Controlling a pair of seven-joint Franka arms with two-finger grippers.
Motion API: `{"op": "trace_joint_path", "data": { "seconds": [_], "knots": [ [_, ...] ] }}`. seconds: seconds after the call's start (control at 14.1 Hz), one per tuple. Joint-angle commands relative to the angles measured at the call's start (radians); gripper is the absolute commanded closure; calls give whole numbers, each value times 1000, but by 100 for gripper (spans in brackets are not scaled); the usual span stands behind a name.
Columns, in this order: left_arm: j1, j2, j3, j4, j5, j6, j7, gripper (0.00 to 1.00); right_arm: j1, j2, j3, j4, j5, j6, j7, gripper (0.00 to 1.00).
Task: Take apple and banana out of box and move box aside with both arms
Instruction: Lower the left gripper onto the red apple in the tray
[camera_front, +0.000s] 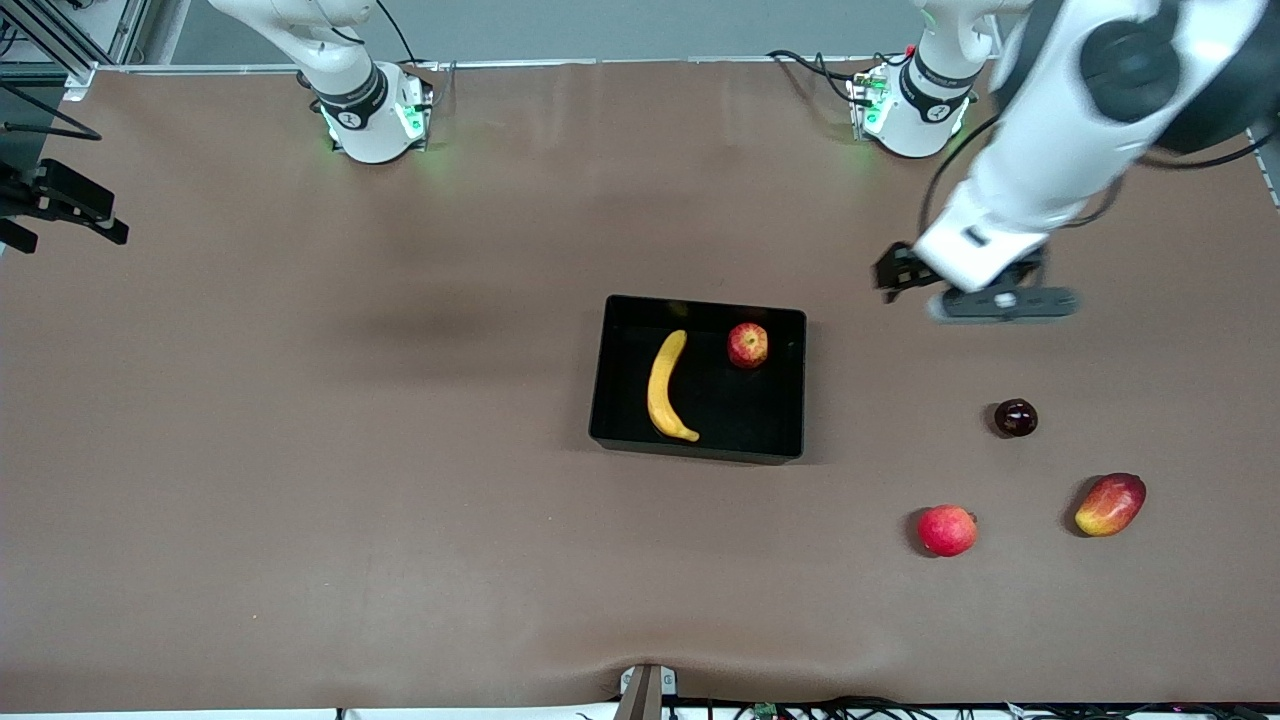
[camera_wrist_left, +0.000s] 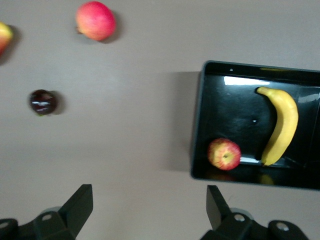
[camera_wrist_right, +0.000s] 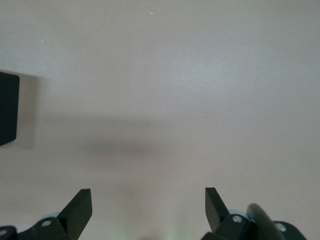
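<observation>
banana (camera_front: 667, 388) and apple (camera_front: 747, 345) in box (camera_front: 620, 375), left gripper (camera_wrist_left: 149, 210) spread empty, right gripper (camera_wrist_right: 148, 210) spread, its arm mostly cut off

We see a glossy black rectangular plastic bin (camera_front: 700, 445) mirroring light, a smooth-skinned long yellow banana (camera_front: 667, 386), and a smooth brown worktop (camera_front: 350, 450), faintly shiny.

brown table (camera_front: 300, 450) | dark round fruit (camera_front: 1015, 417), toward left arm's end | pinkish-red round fruit (camera_front: 946, 530), nearer front edge than dark fruit | red-yellow mango (camera_front: 1110, 504), beside it, closer to left arm's end edge | all three well apart, untouched
</observation>
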Motion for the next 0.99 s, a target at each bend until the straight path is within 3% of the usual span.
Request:
{"op": "trace_joint_path", "data": {
  "seconds": [0.0, 0.35, 0.64, 0.92],
  "knots": [
    [-16, 31, -40, -84, 16, 116, -72, 0, 7, -1, -9, 4, 15, -7, 2, 0],
    [-104, 201, -42, -70, 16, 211, -198, 0, 7, 1, -9, 4, 15, -7, 2, 0],
    [-155, 292, -42, -69, 16, 322, -301, 0, 7, 3, -9, 4, 15, -7, 2, 0],
    [-188, 358, -40, -70, 17, 336, -353, 0, 7, 3, -9, 4, 15, -7, 2, 0]
  ]
}}
